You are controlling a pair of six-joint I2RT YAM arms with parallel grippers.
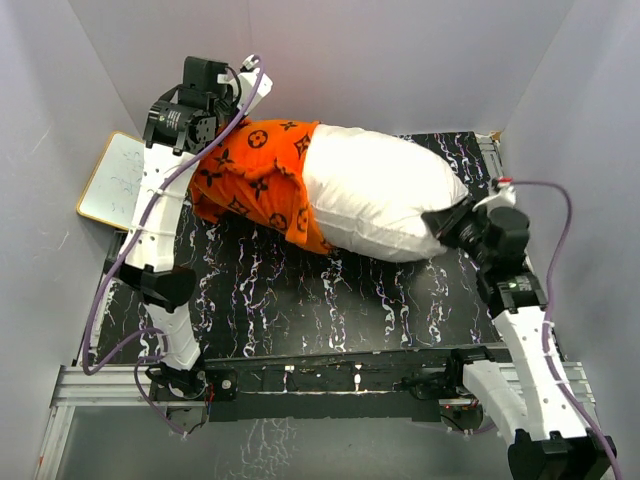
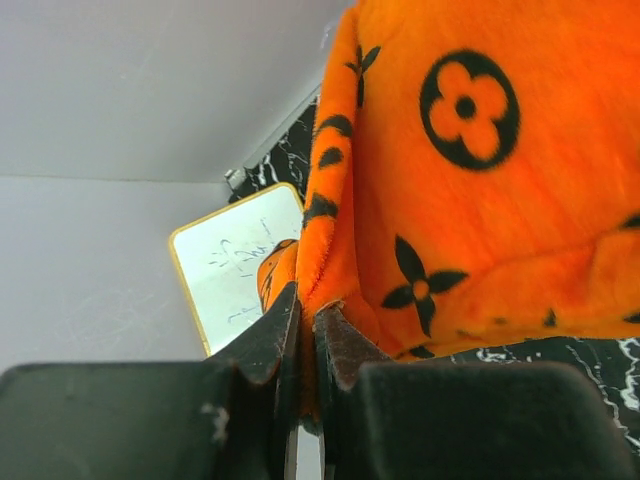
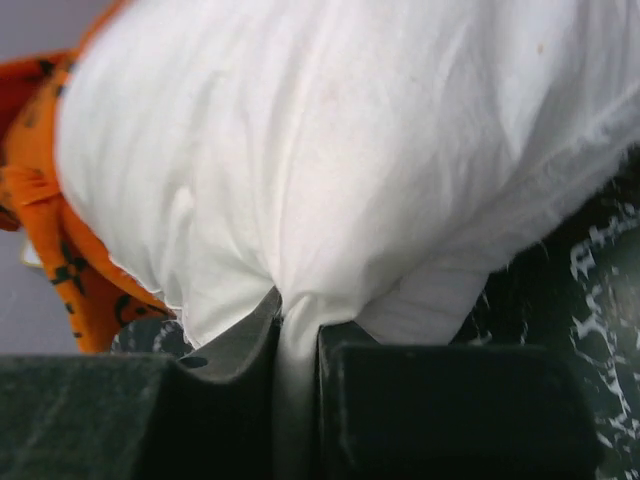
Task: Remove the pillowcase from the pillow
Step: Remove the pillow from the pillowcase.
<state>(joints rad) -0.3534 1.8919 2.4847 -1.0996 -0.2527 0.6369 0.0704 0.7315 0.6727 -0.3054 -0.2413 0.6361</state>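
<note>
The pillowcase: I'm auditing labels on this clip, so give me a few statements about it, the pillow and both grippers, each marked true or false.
1. The left gripper is shut on the pillowcase. True.
2. The right gripper is open and clear of the pillow. False: it is shut on a pinch of the pillow's white fabric.
3. The pillowcase covers the whole pillow. False: it covers only the pillow's left end, and most of the pillow is bare.
4. A white board lies at the table's left edge, beyond the pillowcase. True.
5. The table is plain white. False: it is black with white marbling.
</note>
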